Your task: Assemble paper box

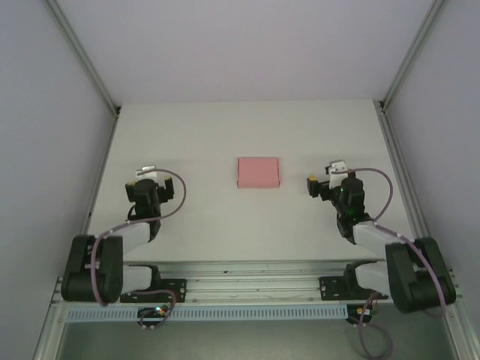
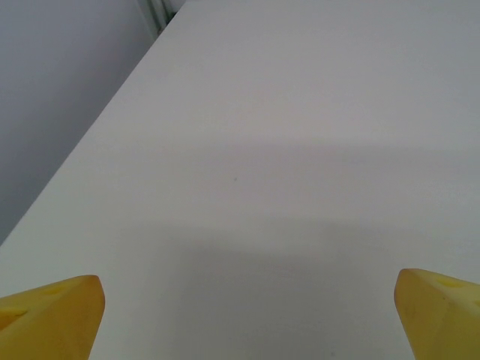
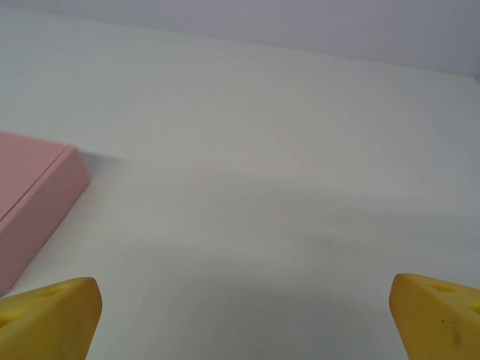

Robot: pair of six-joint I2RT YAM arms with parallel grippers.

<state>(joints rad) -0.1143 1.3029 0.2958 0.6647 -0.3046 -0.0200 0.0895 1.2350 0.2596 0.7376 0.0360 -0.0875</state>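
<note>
The paper box is a small, closed, pale pink rectangular box lying flat at the middle of the white table. Its corner and side wall also appear at the left edge of the right wrist view as the paper box. My left gripper hovers well to the left of the box, open, with yellow fingertips wide apart over bare table. My right gripper is to the right of the box, a short gap away, open, its yellow fingertips spread with nothing between them.
Grey walls enclose the table on the left, right and back, with metal posts at the corners. The arm bases sit on an aluminium rail at the near edge.
</note>
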